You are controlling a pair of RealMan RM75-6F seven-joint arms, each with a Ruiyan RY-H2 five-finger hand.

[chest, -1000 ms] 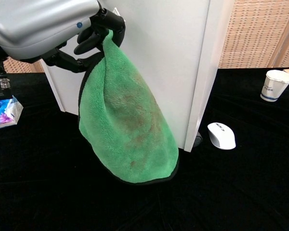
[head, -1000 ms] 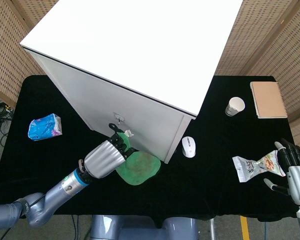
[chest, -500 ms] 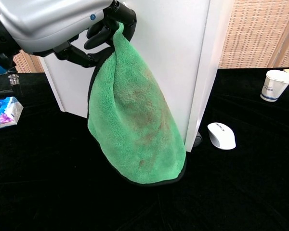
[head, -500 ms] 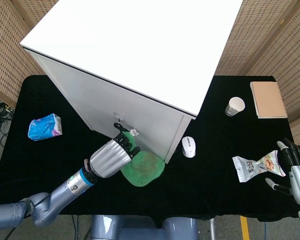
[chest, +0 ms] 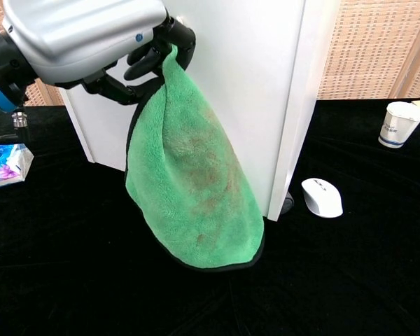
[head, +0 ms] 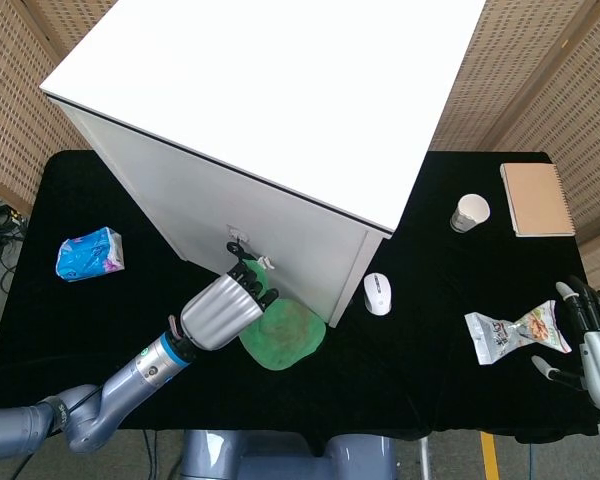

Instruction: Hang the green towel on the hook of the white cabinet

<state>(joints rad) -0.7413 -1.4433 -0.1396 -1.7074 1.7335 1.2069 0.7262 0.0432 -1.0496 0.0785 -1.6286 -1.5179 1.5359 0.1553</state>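
My left hand (head: 220, 311) (chest: 91, 38) grips the top of the green towel (chest: 196, 182) (head: 282, 336) and holds it up against the front of the white cabinet (head: 270, 110) (chest: 245, 70). The towel hangs down from the fingers in a long drop, its lower end resting on the black table. The hook (head: 237, 237) shows as a small metal piece on the cabinet front, just above the hand in the head view. It is hidden in the chest view. My right hand (head: 592, 340) rests at the table's right edge, fingers apart, holding nothing.
A white mouse (head: 377, 294) (chest: 321, 197) lies by the cabinet's right corner. A paper cup (head: 470, 212) (chest: 400, 124), a brown notebook (head: 536, 199) and a snack bag (head: 512, 332) are on the right. A blue tissue pack (head: 89, 254) (chest: 3, 163) lies left.
My left hand has carried the towel a little to the right along the cabinet front, closer to the hook. The right hand stayed still.
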